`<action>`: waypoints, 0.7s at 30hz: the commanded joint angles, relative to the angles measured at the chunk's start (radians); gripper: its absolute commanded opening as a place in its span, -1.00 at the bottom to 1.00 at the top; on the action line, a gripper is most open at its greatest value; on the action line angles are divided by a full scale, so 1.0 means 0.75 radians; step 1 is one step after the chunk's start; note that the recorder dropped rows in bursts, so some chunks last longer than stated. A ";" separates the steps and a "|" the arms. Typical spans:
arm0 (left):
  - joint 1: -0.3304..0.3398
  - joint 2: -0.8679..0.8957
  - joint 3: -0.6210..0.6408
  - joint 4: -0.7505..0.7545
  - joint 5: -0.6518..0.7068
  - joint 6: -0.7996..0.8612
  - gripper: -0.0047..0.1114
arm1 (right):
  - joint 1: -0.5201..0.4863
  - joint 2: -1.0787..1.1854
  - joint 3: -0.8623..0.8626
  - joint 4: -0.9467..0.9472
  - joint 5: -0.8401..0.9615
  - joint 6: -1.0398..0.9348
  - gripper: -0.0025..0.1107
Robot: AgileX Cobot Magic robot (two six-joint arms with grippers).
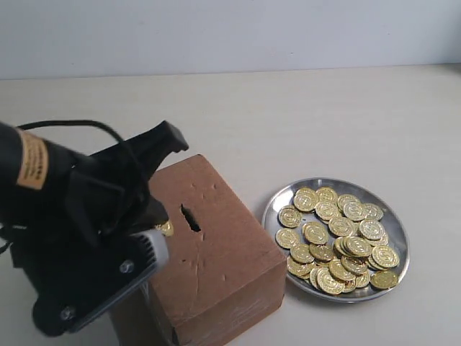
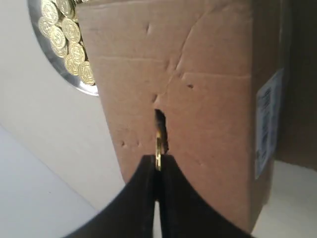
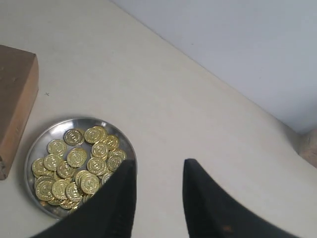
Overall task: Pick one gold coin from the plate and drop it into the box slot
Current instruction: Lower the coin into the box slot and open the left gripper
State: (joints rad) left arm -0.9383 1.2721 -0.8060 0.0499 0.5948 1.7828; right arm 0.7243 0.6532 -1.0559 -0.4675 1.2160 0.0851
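The brown cardboard box (image 1: 216,252) stands at the front middle, with its dark slot (image 1: 190,218) on top. My left gripper (image 2: 158,159) is shut on a gold coin (image 2: 158,151), held edge-on just at the near end of the slot (image 2: 161,130). In the exterior view the coin (image 1: 166,228) shows left of the slot under the black arm. The silver plate (image 1: 285,196), heaped with gold coins (image 1: 338,238), lies right of the box. My right gripper (image 3: 159,168) is open and empty, high above the table beside the plate (image 3: 49,131).
The box (image 2: 198,99) has a white label (image 2: 267,124) on one side. Pale tabletop surrounds the box and plate, with a light wall behind. The left arm's black body (image 1: 79,238) covers the box's left back corner.
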 commanded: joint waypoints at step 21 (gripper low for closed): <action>0.002 0.408 -0.328 0.072 0.191 -0.084 -0.92 | -0.004 -0.207 0.237 0.057 0.007 -0.121 -0.41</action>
State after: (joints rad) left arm -0.9383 1.5734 -1.0461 0.0924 0.7264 1.7577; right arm 0.7243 0.5201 -0.8964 -0.4192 1.2242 0.0061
